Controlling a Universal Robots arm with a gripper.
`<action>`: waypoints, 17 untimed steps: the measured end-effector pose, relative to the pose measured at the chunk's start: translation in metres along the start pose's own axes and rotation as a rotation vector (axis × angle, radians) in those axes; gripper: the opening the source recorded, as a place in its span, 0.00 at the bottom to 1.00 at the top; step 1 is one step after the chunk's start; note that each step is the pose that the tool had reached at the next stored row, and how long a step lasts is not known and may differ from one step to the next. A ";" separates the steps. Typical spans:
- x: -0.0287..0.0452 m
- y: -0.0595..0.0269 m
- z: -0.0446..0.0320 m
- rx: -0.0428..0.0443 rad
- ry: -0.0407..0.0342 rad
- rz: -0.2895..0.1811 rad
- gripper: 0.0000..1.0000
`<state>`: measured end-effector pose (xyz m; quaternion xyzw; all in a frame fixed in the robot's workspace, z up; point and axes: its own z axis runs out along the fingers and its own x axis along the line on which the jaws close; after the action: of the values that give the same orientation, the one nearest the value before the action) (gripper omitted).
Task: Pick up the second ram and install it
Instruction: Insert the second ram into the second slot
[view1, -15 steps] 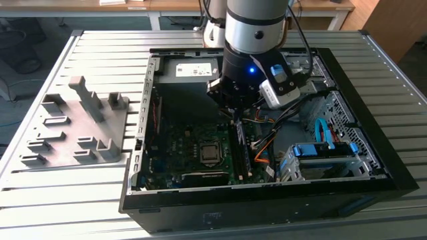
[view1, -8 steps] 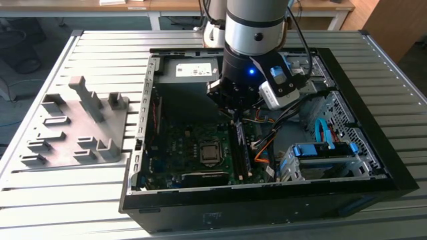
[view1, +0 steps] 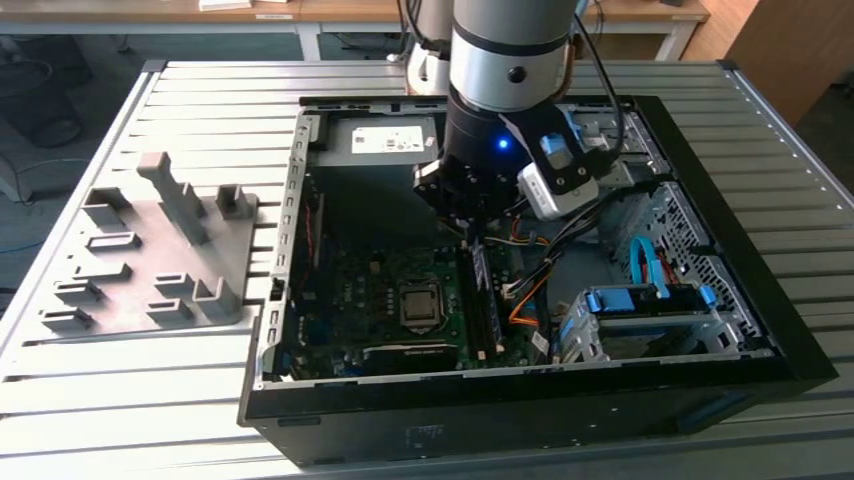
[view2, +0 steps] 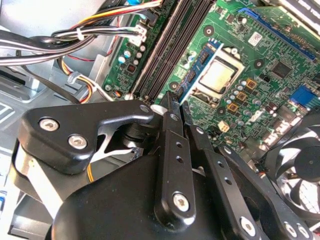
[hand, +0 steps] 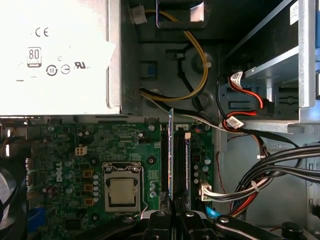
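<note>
The second ram is a thin blue stick, seen edge-on in the first wrist view and running along the long black motherboard slots. My gripper is shut on its near end. In the second wrist view the gripper holds the ram, whose blue face with dark chips slants beside the slots. In the exterior view the gripper hangs inside the open computer case, just over the slots. Whether the stick touches a slot I cannot tell.
The processor socket lies beside the slots, and the power supply is beyond the board. Bundled cables run close on the other side. A drive cage fills the case's right. A grey fixture tray sits on the table at the exterior view's left.
</note>
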<state>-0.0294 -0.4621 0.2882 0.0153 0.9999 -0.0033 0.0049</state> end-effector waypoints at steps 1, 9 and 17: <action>0.0000 0.0000 0.0005 0.0002 0.0000 0.000 0.14; 0.0001 0.0000 0.0067 0.0033 0.0000 0.000 0.14; 0.0002 0.0001 0.0152 0.0063 0.0000 0.000 0.14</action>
<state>-0.0294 -0.4621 0.2731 0.0153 0.9999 -0.0065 0.0049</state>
